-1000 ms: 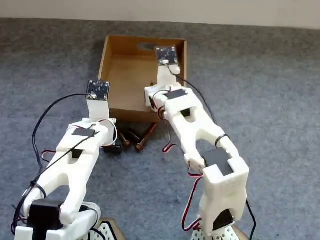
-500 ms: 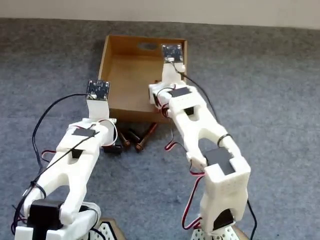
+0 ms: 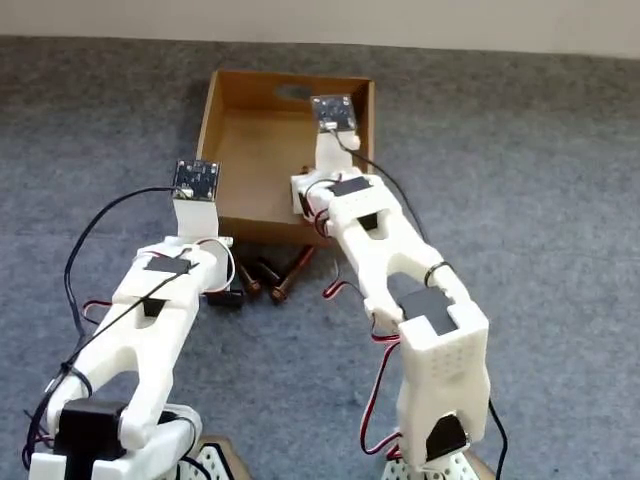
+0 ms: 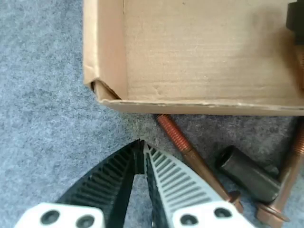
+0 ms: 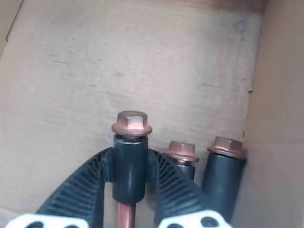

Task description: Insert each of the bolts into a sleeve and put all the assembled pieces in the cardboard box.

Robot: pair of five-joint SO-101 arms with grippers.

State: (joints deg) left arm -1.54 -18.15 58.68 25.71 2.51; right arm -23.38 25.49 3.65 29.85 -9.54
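My right gripper (image 5: 129, 154) hangs inside the cardboard box (image 3: 212, 120), shut on an assembled piece (image 5: 132, 124): a black sleeve with a copper bolt through it, the hex head on top. Two more assembled pieces (image 5: 183, 156) (image 5: 225, 166) lie side by side against the box's wall close to it. My left gripper (image 4: 142, 145) is shut on nothing, low over the carpet just outside the box's near wall (image 4: 199, 107). Beside it lie a loose copper bolt (image 4: 190, 156), a black sleeve (image 4: 247, 173) and a second bolt (image 4: 289, 180).
Grey carpet surrounds the box on all sides. The loose bolts and sleeves (image 3: 275, 275) lie in a small cluster between the two arms, right against the box's near wall. The box floor (image 3: 255, 165) on the left arm's side is bare.
The right arm swung slightly to the right over the box, then came back left, still holding the assembled piece. The left arm has kept still.
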